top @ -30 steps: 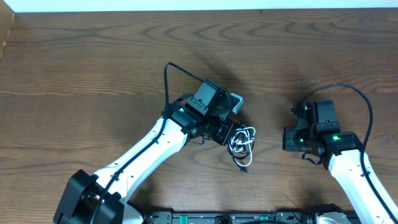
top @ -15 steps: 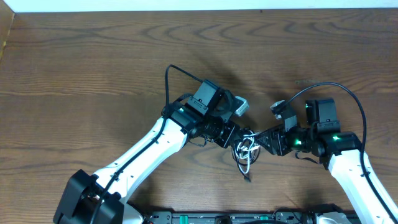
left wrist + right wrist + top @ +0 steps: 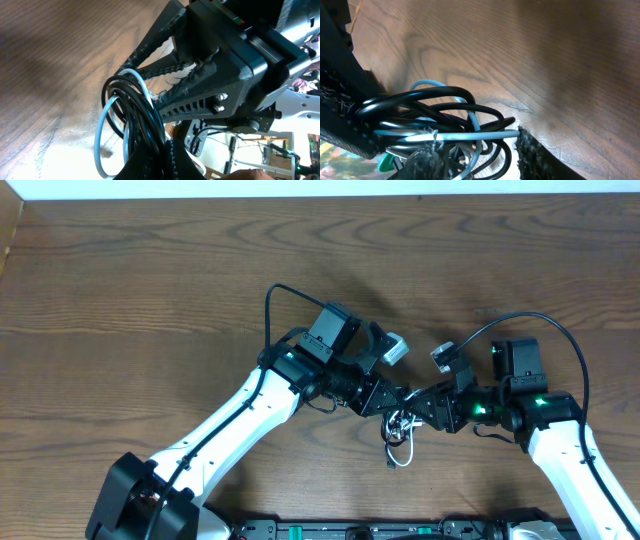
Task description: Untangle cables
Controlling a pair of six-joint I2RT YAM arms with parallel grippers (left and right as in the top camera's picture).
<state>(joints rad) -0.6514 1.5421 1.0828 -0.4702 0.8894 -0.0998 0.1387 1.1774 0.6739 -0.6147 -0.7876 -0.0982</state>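
The cables (image 3: pixel 399 427), a light, limp black-and-white tangle, hang above the table (image 3: pixel 150 280) between the arms. The left gripper (image 3: pixel 391 402) clamps the bundle. The right gripper (image 3: pixel 416 412) stands open around a white strand (image 3: pixel 470 135), likely slippery; grip it there.

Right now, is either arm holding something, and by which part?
The left fingers pinch the cables at their bundled loops; the right fingers straddle those loops, grip unclear.

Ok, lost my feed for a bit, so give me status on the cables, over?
Left pincer shut on the cables. Right pincer open, straddling a white strand. Black and white loops tangled together. Both pincers crowd the same knot.
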